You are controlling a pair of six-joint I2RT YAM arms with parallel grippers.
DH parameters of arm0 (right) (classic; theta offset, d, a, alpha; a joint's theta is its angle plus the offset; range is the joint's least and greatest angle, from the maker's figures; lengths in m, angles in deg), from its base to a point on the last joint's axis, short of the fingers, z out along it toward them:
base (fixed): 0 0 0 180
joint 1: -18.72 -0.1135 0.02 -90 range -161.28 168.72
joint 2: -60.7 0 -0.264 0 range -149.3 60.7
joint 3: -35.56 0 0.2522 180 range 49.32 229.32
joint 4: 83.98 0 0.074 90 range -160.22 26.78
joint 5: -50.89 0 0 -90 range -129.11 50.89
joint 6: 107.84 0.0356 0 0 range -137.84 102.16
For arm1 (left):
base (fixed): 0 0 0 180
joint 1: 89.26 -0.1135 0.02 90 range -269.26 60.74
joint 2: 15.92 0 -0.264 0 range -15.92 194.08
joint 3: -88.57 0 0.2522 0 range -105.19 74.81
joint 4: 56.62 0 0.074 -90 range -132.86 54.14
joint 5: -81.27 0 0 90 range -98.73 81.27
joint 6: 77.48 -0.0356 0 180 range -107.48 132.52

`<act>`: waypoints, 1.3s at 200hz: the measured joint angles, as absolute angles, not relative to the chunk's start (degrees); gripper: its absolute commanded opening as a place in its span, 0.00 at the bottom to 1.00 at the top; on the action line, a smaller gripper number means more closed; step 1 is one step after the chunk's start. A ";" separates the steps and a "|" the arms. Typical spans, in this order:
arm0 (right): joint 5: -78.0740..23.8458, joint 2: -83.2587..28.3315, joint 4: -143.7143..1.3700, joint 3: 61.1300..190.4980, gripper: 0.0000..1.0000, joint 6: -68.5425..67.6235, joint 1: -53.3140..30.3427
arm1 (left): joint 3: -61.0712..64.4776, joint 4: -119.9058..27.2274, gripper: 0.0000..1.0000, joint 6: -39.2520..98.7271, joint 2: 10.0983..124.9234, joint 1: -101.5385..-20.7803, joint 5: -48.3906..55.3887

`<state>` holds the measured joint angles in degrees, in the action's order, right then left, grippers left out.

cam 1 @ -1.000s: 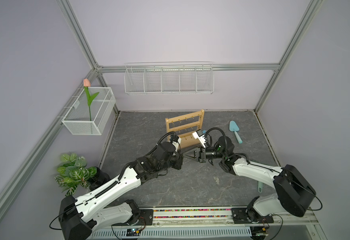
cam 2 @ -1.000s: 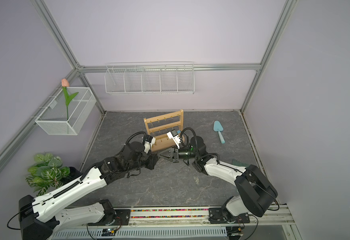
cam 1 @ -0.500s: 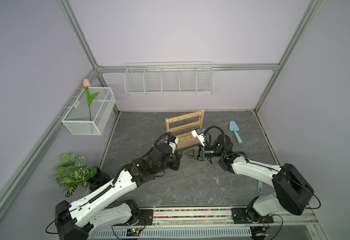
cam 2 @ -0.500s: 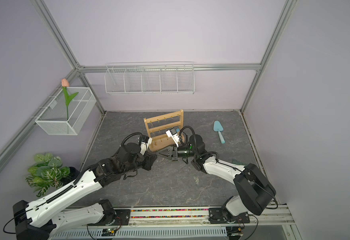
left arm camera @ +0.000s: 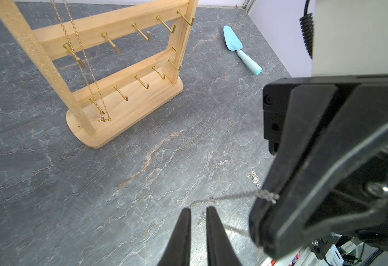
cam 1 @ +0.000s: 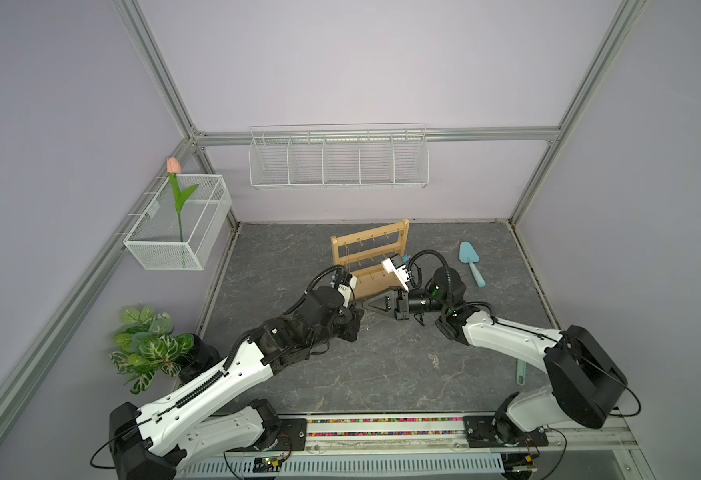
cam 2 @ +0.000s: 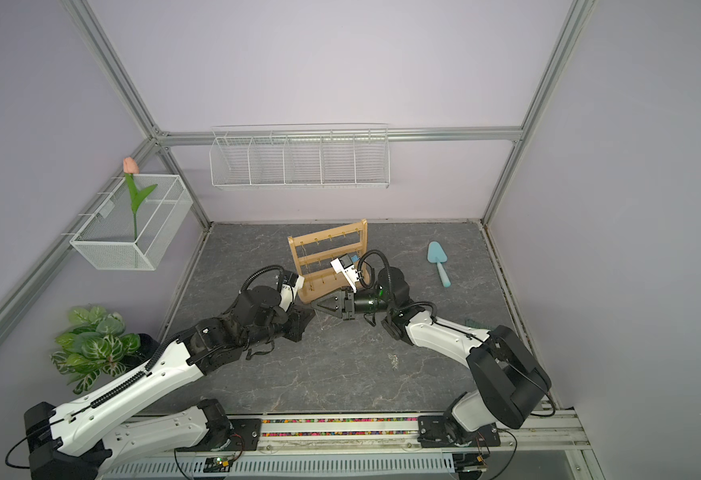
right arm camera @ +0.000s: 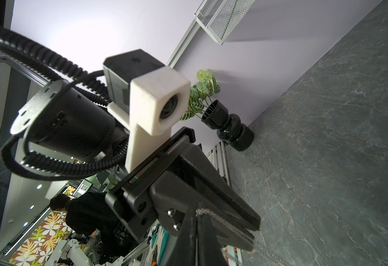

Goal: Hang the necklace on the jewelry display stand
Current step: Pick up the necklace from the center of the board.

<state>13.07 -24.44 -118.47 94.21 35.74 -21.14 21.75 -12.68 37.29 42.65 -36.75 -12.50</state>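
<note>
The jewelry display stand (cam 1: 369, 257) (cam 2: 327, 257) (left arm camera: 124, 101), light wood with gold hooks, stands mid-floor toward the back. Just in front of it the two grippers meet tip to tip. My right gripper (cam 1: 364, 304) (cam 2: 314, 305) (left arm camera: 264, 207) (right arm camera: 197, 213) is shut on the necklace (left arm camera: 232, 196) (right arm camera: 223, 222), a thin silver chain. The chain stretches from it to my left gripper (cam 1: 357, 322) (cam 2: 305, 318) (left arm camera: 198, 208). Those fingers stand a narrow gap apart with a bit of chain between them, not pinched. More chain hangs in the air.
A gold chain (left arm camera: 85, 57) hangs on the stand's left hooks. A teal trowel (cam 1: 469, 264) (left arm camera: 236, 48) lies to the right of the stand. A white wire basket (cam 1: 338, 160) is on the back wall, a mesh basket with a tulip (cam 1: 178, 232) on the left wall, and a potted plant (cam 1: 149, 345) outside the floor's left edge.
The left arm has shifted slightly. Both grippers stay close together in front of the stand, and the right one keeps its hold on the chain.
</note>
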 measured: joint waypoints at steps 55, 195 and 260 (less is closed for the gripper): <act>13.07 -24.62 -118.49 94.23 0.07 35.78 -21.21 | 21.75 -13.82 0.18 37.29 43.41 -36.75 -12.46; 13.07 -24.64 -118.47 94.23 0.07 35.74 -21.29 | 21.75 -14.24 0.13 37.27 44.02 -36.75 -12.33; 13.07 -24.64 -118.45 94.23 0.07 35.72 -21.29 | 21.75 -14.21 0.12 37.27 44.00 -36.75 -12.54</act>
